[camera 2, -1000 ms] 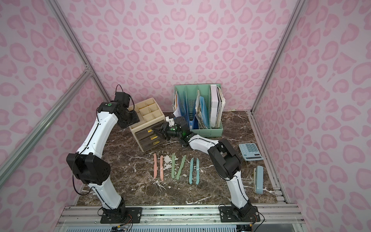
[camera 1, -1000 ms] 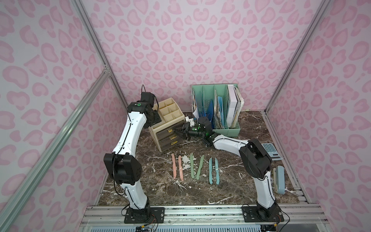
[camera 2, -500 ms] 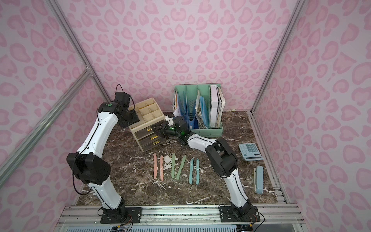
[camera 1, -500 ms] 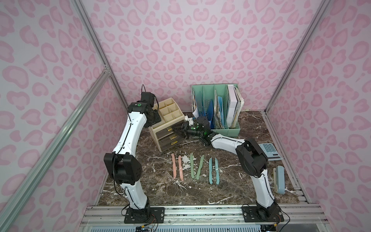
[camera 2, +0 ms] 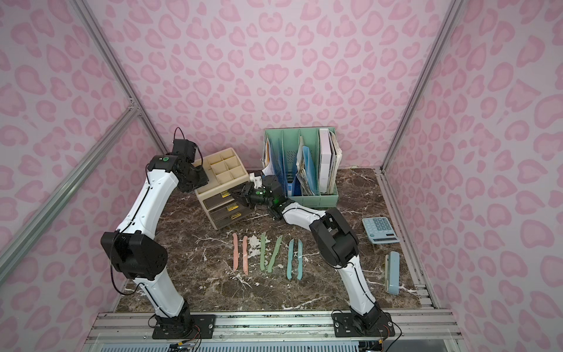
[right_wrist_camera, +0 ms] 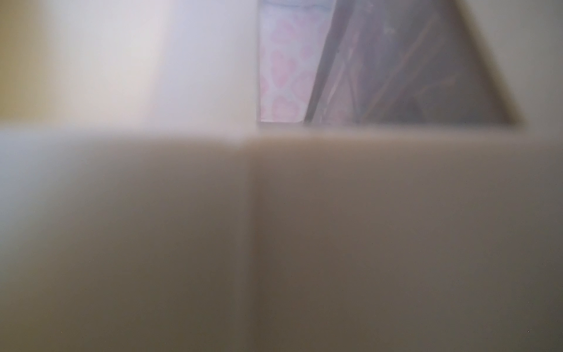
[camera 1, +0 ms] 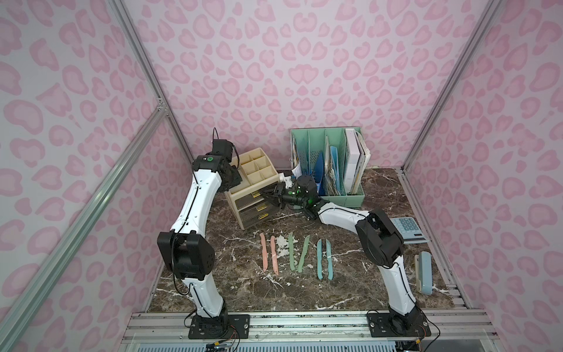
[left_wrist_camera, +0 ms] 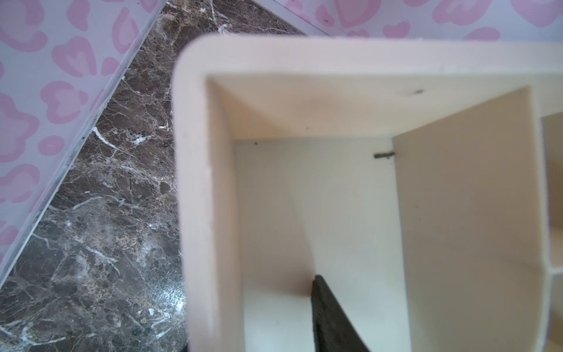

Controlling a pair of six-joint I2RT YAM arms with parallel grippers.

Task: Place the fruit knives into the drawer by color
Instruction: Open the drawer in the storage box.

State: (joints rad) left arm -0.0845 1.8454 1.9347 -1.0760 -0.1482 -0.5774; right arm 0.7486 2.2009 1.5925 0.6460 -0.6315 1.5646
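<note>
Six fruit knives lie in a row on the marble table, in both top views: two pink (camera 1: 264, 251) (camera 1: 274, 254), two green (camera 1: 292, 251) (camera 1: 303, 253), two teal (camera 1: 319, 259) (camera 1: 329, 259). Behind them stands the cream drawer unit (camera 1: 243, 213), its three drawers pushed in. My left gripper (camera 1: 234, 178) straddles the unit's back-left top rim (left_wrist_camera: 207, 183). One of its fingers (left_wrist_camera: 332, 320) is inside the corner compartment, clear of the wall. My right gripper (camera 1: 269, 195) reaches the top drawer (camera 1: 248, 199) at its gold handle. Blurred cream plastic fills the right wrist view.
A green file holder (camera 1: 329, 195) with folders stands right of the drawer unit, close behind my right wrist. A calculator (camera 1: 408, 228) and a pale blue stapler (camera 1: 425, 271) lie at the right edge. Pink walls enclose the table.
My right gripper has barely moved, still at the top drawer's front. The left arm has barely moved. The knives have not moved.
</note>
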